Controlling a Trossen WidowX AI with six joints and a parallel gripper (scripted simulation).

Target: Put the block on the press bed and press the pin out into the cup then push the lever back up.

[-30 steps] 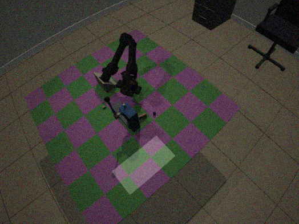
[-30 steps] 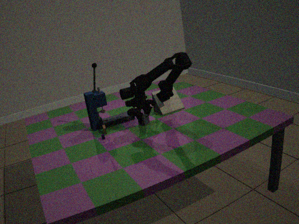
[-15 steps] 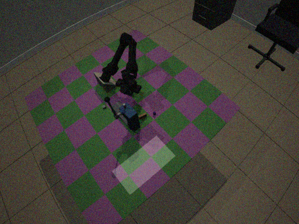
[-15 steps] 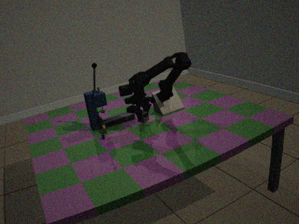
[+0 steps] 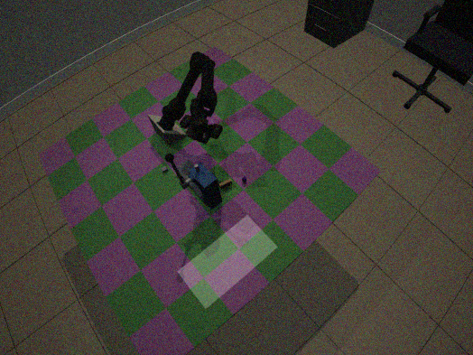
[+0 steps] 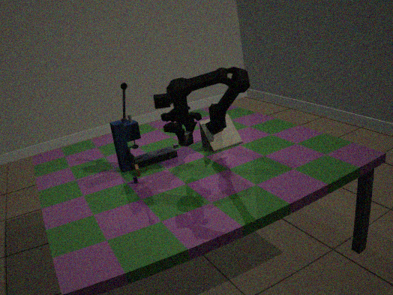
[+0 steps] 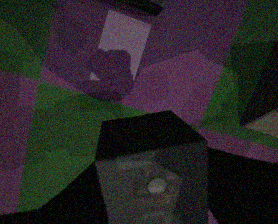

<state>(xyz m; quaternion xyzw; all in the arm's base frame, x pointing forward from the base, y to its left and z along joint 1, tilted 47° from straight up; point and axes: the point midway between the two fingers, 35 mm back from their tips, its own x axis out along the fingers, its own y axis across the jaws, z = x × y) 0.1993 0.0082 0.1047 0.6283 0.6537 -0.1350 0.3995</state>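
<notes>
Green and purple squares are covering the worktop (image 5: 300,167) (image 6: 150,242) (image 7: 60,130), where the black arm (image 5: 182,93) (image 6: 204,80) is bending down from a pale sloped mount (image 5: 155,121) (image 6: 234,139). The end effector (image 5: 200,134) (image 6: 185,137) (image 7: 144,155) is pinching the grey block (image 6: 185,139) (image 7: 150,175) between its 2 fingers, and the block is appearing to hang above the worktop, well apart from the punch (image 6: 135,145). 1 pale round spot (image 7: 157,185) is showing on the block's face in the wrist view.

The blue press (image 5: 205,177) (image 6: 125,145) is standing near the arm, its dark bed (image 6: 158,157) reaching out low towards the arm's side. Its lever (image 5: 177,169) (image 6: 124,103) is pointing up, carrying 1 dark round knob (image 5: 169,157) (image 6: 124,86). Just beside the press, 1 small orange-brown piece (image 5: 226,183) is lying, with 1 small dark object (image 5: 244,180) (image 6: 135,180) resting near it.
</notes>
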